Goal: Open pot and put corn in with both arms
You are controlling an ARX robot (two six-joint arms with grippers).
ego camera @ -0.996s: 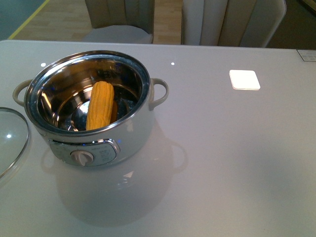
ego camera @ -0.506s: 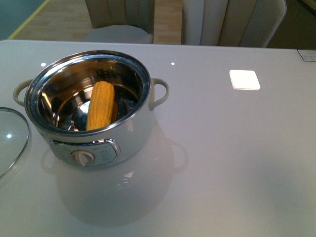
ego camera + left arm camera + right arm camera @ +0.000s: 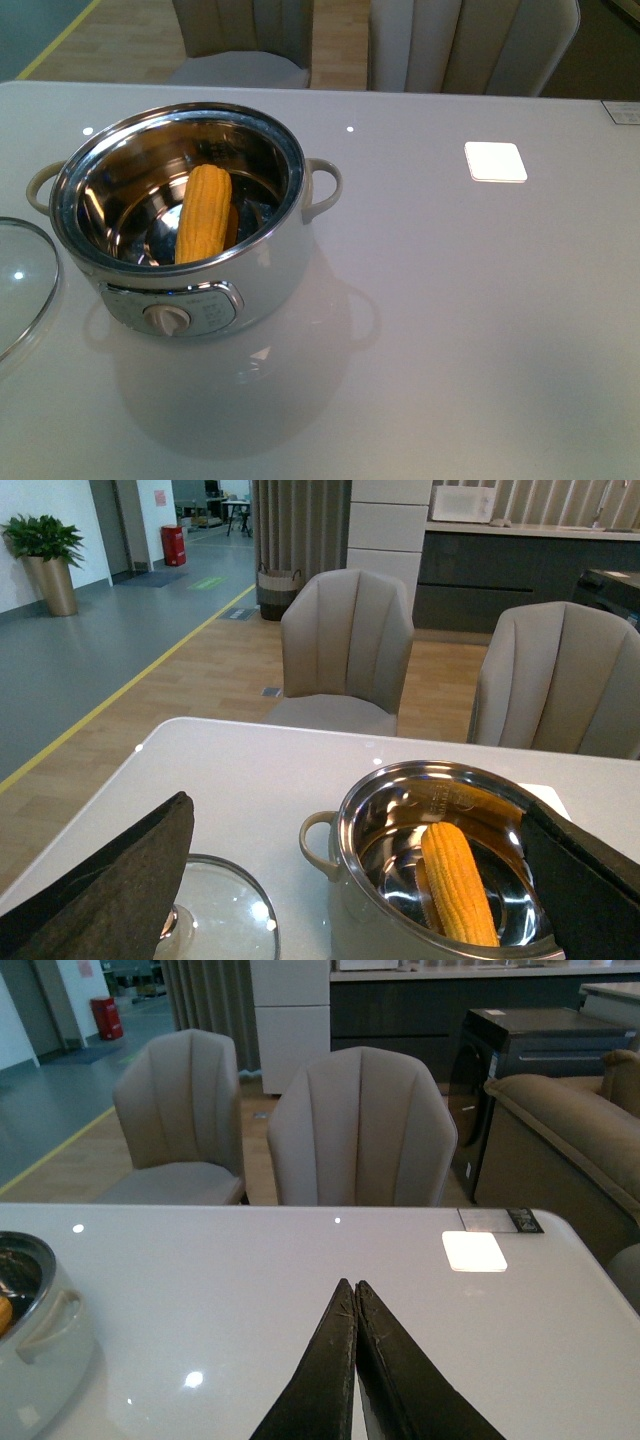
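The white pot (image 3: 272, 268) stands uncovered on the left of the table, dial facing forward. One yellow-orange corn (image 3: 203, 213) cob leans inside its steel bowl. No arms show in the front view. In the left wrist view my left gripper (image 3: 355, 808) is open and empty, its dark fingers (image 3: 120, 880) spread wide in front of the pot (image 3: 345, 925) and the corn (image 3: 458, 885). My right gripper (image 3: 355, 1283) is shut on nothing, over bare table to the right of the pot (image 3: 30, 1355).
The glass lid (image 3: 20, 280) lies flat on the table left of the pot, partly cut off by the frame. A white square pad (image 3: 495, 161) sits at the far right. Upholstered chairs (image 3: 240, 40) stand behind the table's far edge.
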